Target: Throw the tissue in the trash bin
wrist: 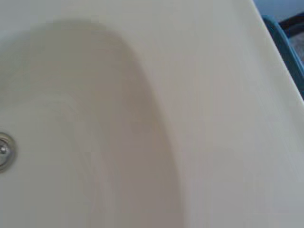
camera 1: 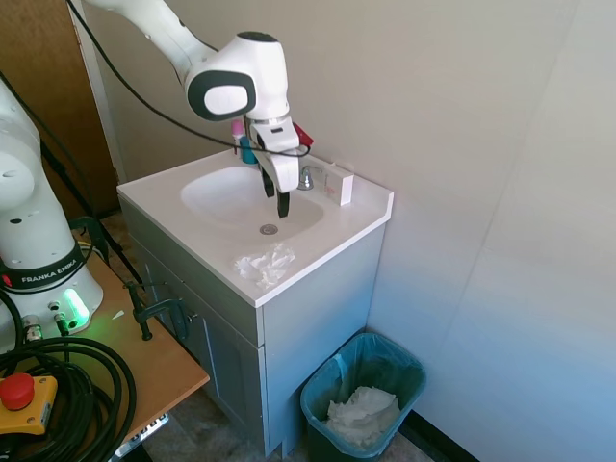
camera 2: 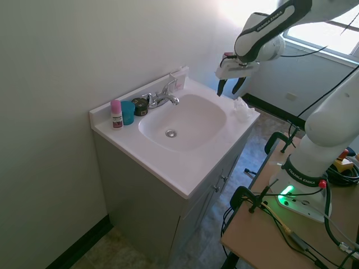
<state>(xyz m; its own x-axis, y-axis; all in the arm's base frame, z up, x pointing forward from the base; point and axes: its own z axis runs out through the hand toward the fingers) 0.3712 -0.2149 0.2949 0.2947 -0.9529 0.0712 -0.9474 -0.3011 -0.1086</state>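
The crumpled white tissue (camera 1: 264, 263) lies on the front corner of the white vanity top (camera 1: 356, 217), also seen as the tissue (camera 2: 243, 107) near the counter's right end. My gripper (camera 1: 273, 193) hangs open and empty above the basin's right side, a hand's width above and behind the tissue; from the other side the gripper (camera 2: 231, 86) hovers just above the tissue. The teal trash bin (camera 1: 364, 393) stands on the floor beside the cabinet, holding a larger white paper wad (camera 1: 362, 412). A sliver of the bin's rim (wrist: 284, 45) shows in the wrist view.
A chrome faucet (camera 2: 162, 98), a teal cup (camera 2: 128, 112), a pink-capped bottle (camera 2: 115, 114) and a dark jar (camera 2: 139, 106) line the back of the counter. A small white box (camera 1: 338, 182) stands by the wall. The sink drain (wrist: 4, 150) shows in the wrist view.
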